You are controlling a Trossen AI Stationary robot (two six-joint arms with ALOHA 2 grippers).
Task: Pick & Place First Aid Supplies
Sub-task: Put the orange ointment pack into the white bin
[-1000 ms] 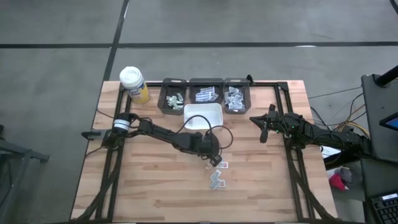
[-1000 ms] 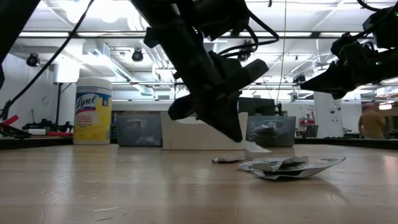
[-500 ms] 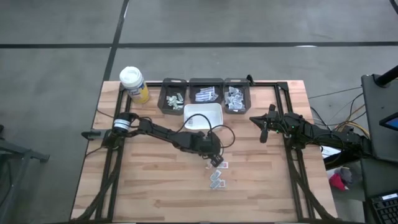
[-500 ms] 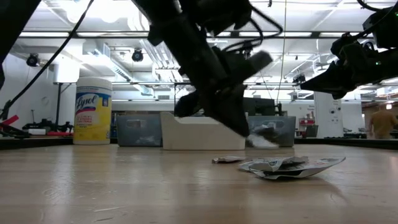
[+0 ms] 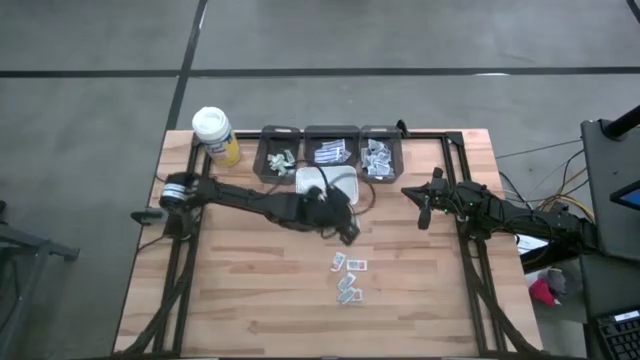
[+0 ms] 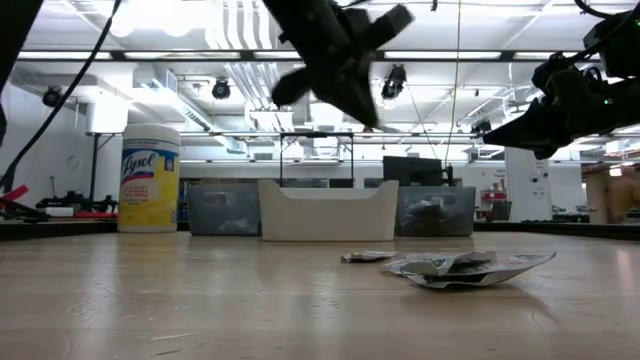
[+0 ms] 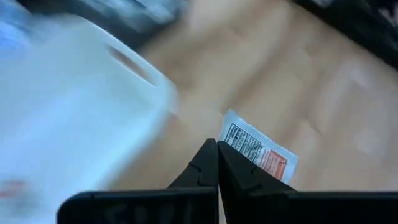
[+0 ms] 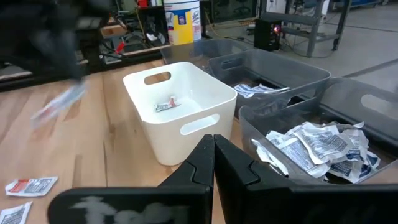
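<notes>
The yellow wipes canister on the worktop carries the brand name "Lysol" in blue script. Print on the packets is too small to read.

A yellow wipes canister stands at the wooden bench's corner, beside three grey bins and a white bin.

Grey concrete floor (crossed by dark seams) surrounds the table; ceiling strip lights glow overhead.
</notes>
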